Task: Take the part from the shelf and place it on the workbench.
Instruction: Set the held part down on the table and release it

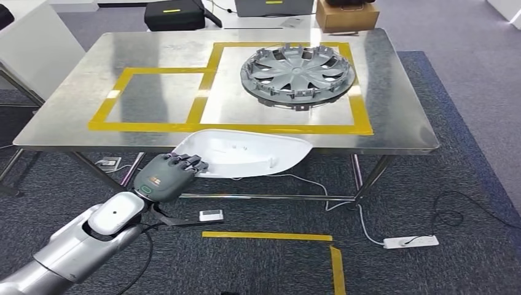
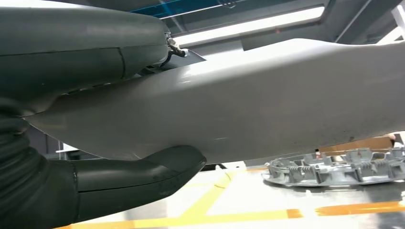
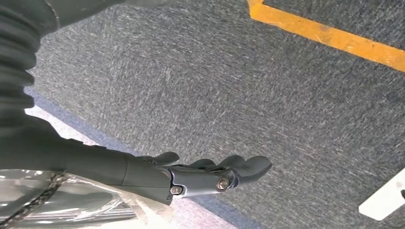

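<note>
Left hand: my left hand (image 1: pixel 166 176) grips the near end of the white mirror-housing shell (image 1: pixel 246 153); the left wrist view shows the thumb (image 2: pixel 143 174) under the shell (image 2: pixel 248 105) and the dark fingers over its top, so the hold looks like a clamp across the narrow end.
Right hand: my right hand (image 3: pixel 210 174) hangs over the blue-grey carpet (image 3: pixel 239 86), fingers loosely extended and slightly apart, holding nothing.
Part location: the shell is in the air at the counter's near edge, hollow side up, its far rim overlapping the steel counter (image 1: pixel 74 117) in the head view; I cannot tell whether it touches the edge.
Counter state: a grey wheel cover (image 1: pixel 298 74) lies in the larger yellow-taped square (image 1: pixel 362 117); the smaller taped square (image 1: pixel 117 101) beside it is bare.
Step in hand, as I judge it: carry phase, placement not yet done.
Next move calls for: lifting the shell clear of the counter edge, carrying it forward over the smaller square, lowering it level, then releasing.
Risk noted: the shell is held by one end only, so it may tip or slip.
</note>
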Available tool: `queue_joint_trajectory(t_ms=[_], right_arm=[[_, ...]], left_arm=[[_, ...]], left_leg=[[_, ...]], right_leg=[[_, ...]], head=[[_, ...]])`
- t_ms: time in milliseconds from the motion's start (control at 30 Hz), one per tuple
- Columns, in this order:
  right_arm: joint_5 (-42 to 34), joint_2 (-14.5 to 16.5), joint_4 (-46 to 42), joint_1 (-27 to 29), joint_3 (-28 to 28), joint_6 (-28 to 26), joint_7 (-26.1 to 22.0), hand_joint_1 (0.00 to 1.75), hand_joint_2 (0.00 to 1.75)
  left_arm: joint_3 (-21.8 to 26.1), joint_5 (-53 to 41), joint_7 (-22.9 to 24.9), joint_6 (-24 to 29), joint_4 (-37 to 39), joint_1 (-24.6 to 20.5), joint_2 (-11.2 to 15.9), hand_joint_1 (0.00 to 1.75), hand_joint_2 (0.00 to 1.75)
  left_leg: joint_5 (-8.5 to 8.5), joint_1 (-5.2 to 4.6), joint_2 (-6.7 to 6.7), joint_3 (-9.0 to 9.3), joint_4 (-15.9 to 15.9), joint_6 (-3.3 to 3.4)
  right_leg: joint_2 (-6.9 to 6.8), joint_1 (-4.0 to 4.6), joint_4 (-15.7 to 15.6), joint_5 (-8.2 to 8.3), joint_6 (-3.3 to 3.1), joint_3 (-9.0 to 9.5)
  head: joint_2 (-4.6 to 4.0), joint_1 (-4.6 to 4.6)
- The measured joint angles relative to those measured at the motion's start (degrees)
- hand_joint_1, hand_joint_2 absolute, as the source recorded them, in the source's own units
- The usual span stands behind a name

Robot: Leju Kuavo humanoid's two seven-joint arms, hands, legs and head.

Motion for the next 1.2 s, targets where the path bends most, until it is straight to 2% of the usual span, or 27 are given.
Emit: queue_joint_trajectory(t_ms=[33, 67, 100, 133, 167, 233, 300, 333, 400, 433, 467, 500, 533, 600, 633, 667, 733, 800, 833, 900, 967, 1000, 1033, 1100, 1133, 1167, 1200], right_arm=[[0.1, 0.0, 0.0, 0.0, 0.0, 0.0, 0.0, 0.0, 1.75], [0.2, 0.0, 0.0, 0.0, 0.0, 0.0, 0.0, 0.0, 1.75], [0.2, 0.0, 0.0, 0.0, 0.0, 0.0, 0.0, 0.0, 1.75], [0.3, 0.0, 0.0, -0.1, 0.0, 0.0, 0.0, 0.0, 1.75], [0.3, 0.0, 0.0, -0.1, 0.0, 0.0, -0.1, 0.0, 1.75], [0.5, 0.0, 0.0, -0.2, 0.0, 0.1, -0.1, 0.0, 1.75], [0.6, 0.1, 0.0, -0.3, 0.0, 0.1, -0.1, 0.0, 1.75], [0.6, 0.1, 0.0, -0.4, 0.0, 0.1, -0.1, 0.0, 1.75], [0.7, 0.1, 0.0, -0.6, 0.0, 0.1, -0.2, 0.0, 1.75], [0.7, 0.1, 0.0, -0.5, 0.0, 0.1, -0.1, 0.0, 1.75], [0.7, 0.1, 0.0, -0.5, 0.0, 0.1, -0.1, 0.0, 1.75], [0.7, 0.1, 0.0, -0.4, 0.0, 0.1, -0.1, 0.0, 1.75], [0.7, 0.1, 0.0, -0.3, 0.0, 0.1, -0.1, 0.0, 1.75], [0.8, 0.1, 0.0, -0.3, 0.0, 0.1, -0.1, 0.0, 1.75], [0.8, 0.1, 0.0, -0.3, 0.0, 0.1, -0.1, 0.0, 1.75], [0.8, 0.1, 0.0, -0.4, 0.0, 0.2, -0.1, 0.0, 1.75], [0.9, 0.1, 0.0, -0.6, 0.0, 0.2, -0.1, 0.0, 1.75], [1.0, 0.1, 0.0, -0.7, 0.0, 0.2, 0.0, 0.0, 1.75], [1.0, 0.2, 0.0, -0.8, 0.0, 0.2, 0.0, 0.0, 1.75], [1.2, 0.3, 0.0, -0.9, 0.0, 0.3, -0.1, 0.0, 1.75], [1.4, 0.3, 0.0, -1.0, 0.0, 0.4, -0.1, 0.0, 1.75], [1.5, 0.3, 0.0, -1.0, 0.0, 0.5, -0.1, 0.0, 1.75], [1.7, 0.3, 0.0, -1.0, 0.0, 0.7, -0.1, 0.0, 1.75], [1.8, 0.4, 0.0, -1.0, 0.0, 0.8, -0.1, 0.0, 1.75], [1.8, 0.5, 0.0, -1.1, 0.0, 0.8, -0.1, 0.0, 1.75], [1.8, 0.5, 0.0, -1.3, 0.0, 0.9, -0.1, 0.0, 1.75], [1.8, 0.6, 0.0, -1.4, 0.0, 0.9, -0.1, 0.0, 1.75]], left_arm=[[0.0, 0.0, 0.0, 0.0, 0.2, 0.1, 0.0, 1.75, 1.75], [0.1, 0.0, 0.1, 0.0, 0.3, 0.1, 0.0, 1.75, 1.75], [0.2, 0.0, 0.1, 0.0, 0.4, 0.1, 0.1, 1.75, 1.75], [0.3, 0.0, 0.2, 0.0, 0.5, 0.0, 0.1, 1.75, 1.75], [0.4, 0.0, 0.2, 0.0, 0.5, 0.0, 0.1, 1.75, 1.75], [0.8, -0.1, 0.3, -0.1, 0.7, -0.1, 0.1, 1.75, 1.75], [1.1, -0.1, 0.4, -0.1, 0.8, 0.0, 0.1, 1.75, 1.75], [1.2, -0.1, 0.4, -0.1, 0.8, -0.1, 0.1, 1.75, 1.75], [1.2, -0.1, 0.5, -0.1, 1.0, -0.2, 0.0, 1.75, 1.75], [1.2, -0.2, 0.5, -0.1, 1.1, -0.2, 0.0, 1.75, 1.75], [1.2, -0.2, 0.5, -0.1, 1.2, -0.2, 0.0, 1.75, 1.75], [1.3, -0.2, 0.6, -0.1, 1.4, -0.1, 0.0, 1.75, 1.75], [1.3, -0.2, 0.8, -0.1, 1.6, 0.0, 0.0, 1.75, 1.75], [1.6, -0.3, 1.1, -0.2, 2.2, -0.1, 0.0, 1.75, 1.75], [1.8, -0.5, 1.4, -0.2, 2.6, -0.2, 0.0, 1.75, 1.75], [2.2, -0.8, 1.7, -0.1, 3.0, -0.4, 0.0, 1.75, 1.75], [2.9, -1.4, 2.6, -0.1, 4.0, -0.9, 0.0, 1.75, 1.75], [3.6, -1.9, 3.3, -0.1, 4.9, -1.4, -0.1, 1.75, 1.75], [4.0, -2.1, 3.6, -0.1, 5.4, -1.8, -0.2, 1.75, 1.75], [4.7, -2.3, 4.0, -0.2, 6.5, -2.6, -0.3, 1.75, 1.75], [5.3, -2.7, 4.4, -0.5, 8.0, -3.3, -0.4, 1.75, 1.75], [5.6, -2.8, 4.5, -0.7, 8.8, -3.5, -0.4, 1.75, 1.75], [5.8, -2.9, 4.6, -0.9, 9.6, -3.7, -0.4, 1.75, 1.75], [6.4, -3.0, 4.7, -1.1, 11.0, -4.4, -0.5, 1.75, 1.75], [6.7, -2.9, 4.7, -1.1, 11.7, -4.9, -0.5, 1.75, 1.75], [7.0, -2.8, 4.8, -1.2, 12.4, -5.4, -0.5, 1.75, 1.75], [7.3, -2.7, 4.9, -1.3, 13.0, -5.9, -0.5, 1.75, 1.75]], left_leg=[[2.35, 0.08, 0.02, 0.08, -1.8, 0.05], [5.44, 0.13, 0.04, 1.05, -5.4, 0.2], [7.73, 0.06, 0.07, 2.27, -8.9, 0.42], [9.21, -0.1, 0.1, 3.46, -12.0, 0.71], [9.45, -0.28, 0.14, 4.27, -14.0, 1.03], [8.43, -0.57, 0.09, 4.84, -15.4, 1.6], [8.07, -0.29, -0.01, 5.69, -16.3, 2.05], [7.97, -0.16, -0.02, 6.31, -16.8, 2.32], [7.58, -0.18, 0.02, 7.28, -17.2, 2.91], [7.28, -0.29, 0.0, 7.55, -17.2, 3.14], [6.95, -0.42, -0.06, 7.86, -17.2, 3.29], [6.56, -0.54, -0.14, 8.26, -17.2, 3.35], [6.1, -0.66, -0.22, 8.82, -17.2, 3.34], [5.03, -0.83, -0.28, 10.14, -17.2, 3.17], [4.49, -0.96, -0.31, 10.63, -17.1, 2.96], [4.09, -1.04, -0.33, 10.86, -17.1, 2.72], [3.67, -1.11, -0.34, 10.92, -17.1, 2.2], [3.13, -1.02, -0.26, 11.03, -17.0, 1.65], [2.45, -0.95, -0.22, 10.59, -15.8, 1.29], [0.15, -0.63, -0.16, 7.59, -9.9, 0.54], [-1.61, -0.12, -0.14, 2.85, -2.5, -0.01], [-1.02, 0.12, -0.12, 1.25, -0.8, -0.22], [0.83, 0.32, -0.1, 0.66, -1.3, -0.38], [6.65, 0.57, 0.03, 2.1, -7.7, -0.52], [8.68, 0.48, 0.1, 3.13, -10.9, -0.48], [9.45, 0.36, 0.17, 4.07, -13.6, -0.25], [9.29, 0.19, 0.19, 4.52, -15.0, 0.07]], right_leg=[[0.03, 0.0, 0.0, -0.43, 0.1, 0.64], [0.07, -0.01, 0.0, -0.89, 0.25, 1.34], [0.09, 0.02, -0.1, -1.33, 0.46, 1.83], [0.13, 0.07, -0.2, -1.73, 0.78, 2.27], [0.11, 0.11, -0.2, -1.99, 1.14, 2.42], [-0.05, 0.13, -0.6, -2.22, 1.95, 2.58], [-0.24, 0.07, -0.5, -2.71, 2.62, 2.56], [-0.26, 0.1, 0.8, -3.36, 2.82, 1.97], [-0.26, 0.15, 7.3, -5.48, 3.0, -1.71], [-0.24, 0.17, 11.4, -6.5, 3.04, -4.49], [-0.24, 0.19, 14.6, -6.77, 3.06, -6.99], [-0.24, 0.2, 15.8, -5.96, 3.03, -8.64], [-0.24, 0.22, 14.7, -3.88, 2.9, -9.14], [-0.23, 0.37, 7.7, 1.6, 2.38, -7.22], [-0.22, 0.5, 4.2, 3.25, 2.08, -5.68], [-0.21, 0.62, 1.9, 3.73, 1.78, -4.5], [-0.12, 0.82, 0.5, 2.87, 1.29, -3.41], [-0.01, 0.58, -0.1, 2.48, 0.78, -2.88], [0.0, 0.41, -0.4, 2.33, 0.48, -2.45], [-0.02, 0.18, -0.8, 1.89, 0.09, -1.52], [-0.02, 0.09, -0.8, 1.17, 0.01, -0.69], [0.03, 0.01, -0.8, 0.73, 0.09, -0.14], [0.1, -0.09, -0.8, 0.25, 0.24, 0.52], [0.23, -0.32, -0.8, -0.79, 0.72, 1.84], [0.28, -0.31, -0.8, -1.27, 1.07, 2.39], [0.33, -0.29, -0.9, -1.6, 1.48, 2.6], [0.32, -0.26, -1.0, -1.75, 1.92, 2.68]], head=[[0.0, -0.01], [0.0, 0.01], [0.0, 0.05], [-0.01, 0.07], [-0.01, 0.12], [-0.01, 0.15], [0.0, 0.23], [0.0, 0.32], [-0.01, 0.49], [0.0, 0.5], [0.0, 0.51], [0.0, 0.5], [0.0, 0.51], [0.0, 0.49], [0.0, 0.5], [0.0, 0.5], [0.0, 0.41], [0.0, 0.27], [0.0, 0.19], [0.0, 0.04], [0.0, 0.01], [0.0, 0.0], [0.0, 0.01], [0.0, 0.0], [-0.01, 0.03], [-0.01, -0.01], [-0.01, 0.01]])
